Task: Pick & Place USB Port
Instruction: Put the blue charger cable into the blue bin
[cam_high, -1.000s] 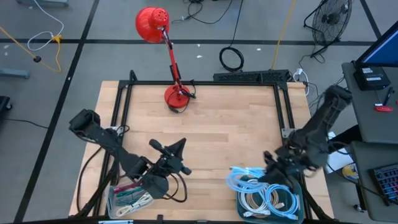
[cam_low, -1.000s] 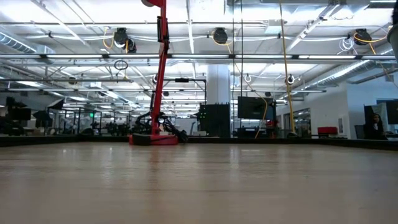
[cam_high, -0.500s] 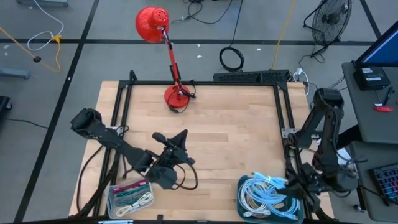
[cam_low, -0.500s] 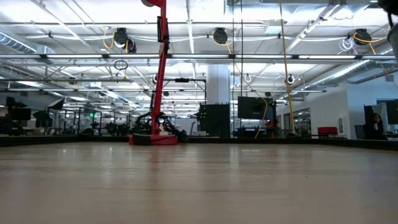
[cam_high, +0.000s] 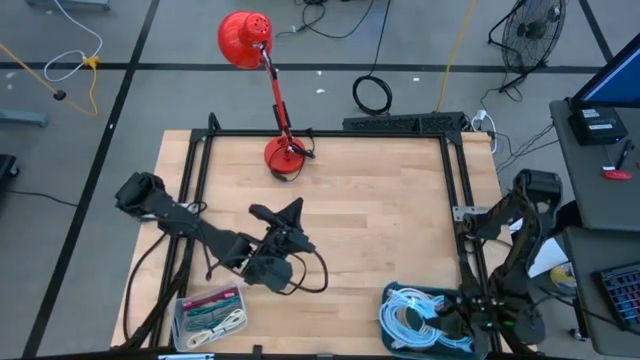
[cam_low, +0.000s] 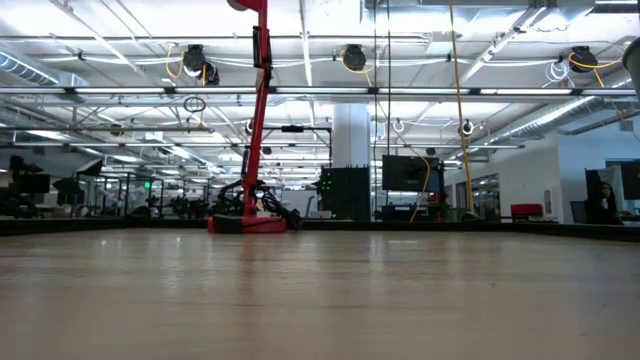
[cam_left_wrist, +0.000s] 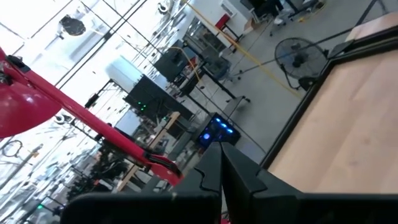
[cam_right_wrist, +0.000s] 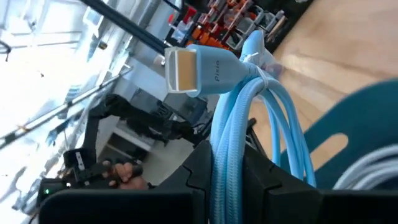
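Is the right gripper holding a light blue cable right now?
Yes: in the right wrist view the right gripper has its fingers closed around a bundled light blue cable, whose connector sticks out past them.

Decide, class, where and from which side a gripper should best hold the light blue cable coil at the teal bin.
Probably the bundled strands just behind the plug: in the right wrist view the light blue cable coil is tied there, and the right gripper already clamps it, fingers either side.

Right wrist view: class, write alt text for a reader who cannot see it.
The right claw is shut on a bundled light blue cable, whose flat connector points to the left. Beyond lie the wooden table and a teal bin.
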